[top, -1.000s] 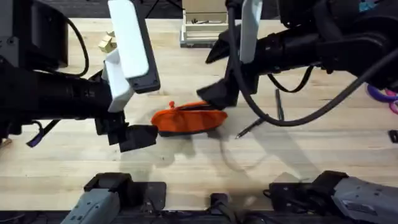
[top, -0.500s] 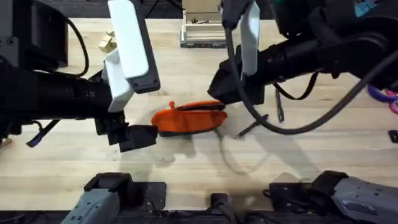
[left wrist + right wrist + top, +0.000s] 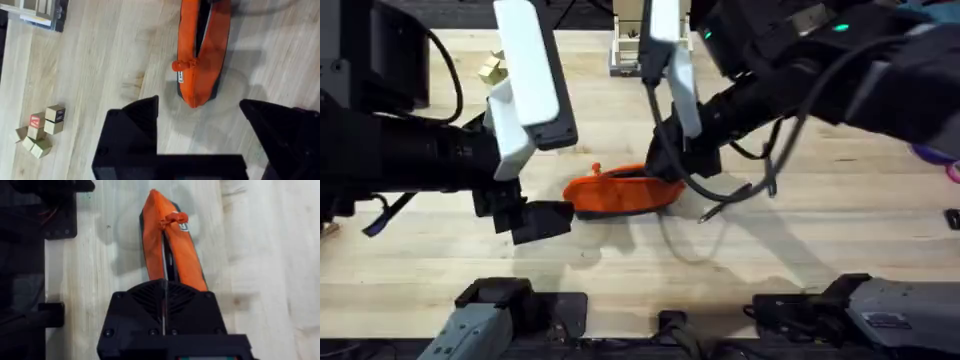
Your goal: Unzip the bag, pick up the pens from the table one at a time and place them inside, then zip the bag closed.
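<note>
Orange bag (image 3: 620, 192): lies on its side at mid-frame in the overhead view, on the table (image 3: 620, 270), between my two grippers.
Zipper: I judge the unzip step done. The left wrist view shows a dark gap between the orange sides, and the pull tab (image 3: 182, 65) sits at the end of the bag nearest the left gripper.
Pens (image 3: 720, 208): I see two on the wood to the right of the bag in the overhead view, one slanted just off the bag's right end, the other upright in the frame a little farther right. Whether any pen is already inside the bag I cannot tell.
Left gripper (image 3: 199, 102): fingers spread wide and holding nothing, parked just beside the bag's tab end without touching it.
Right gripper (image 3: 164, 282): fingers pressed together, hanging over the bag's right end in line with the slit. Whether something thin is pinched between them I cannot tell.
Done so far: the opening, as I read it.
Left to do: at least the two pens on the table must go in, one at a time, then the zip must be closed.
</note>
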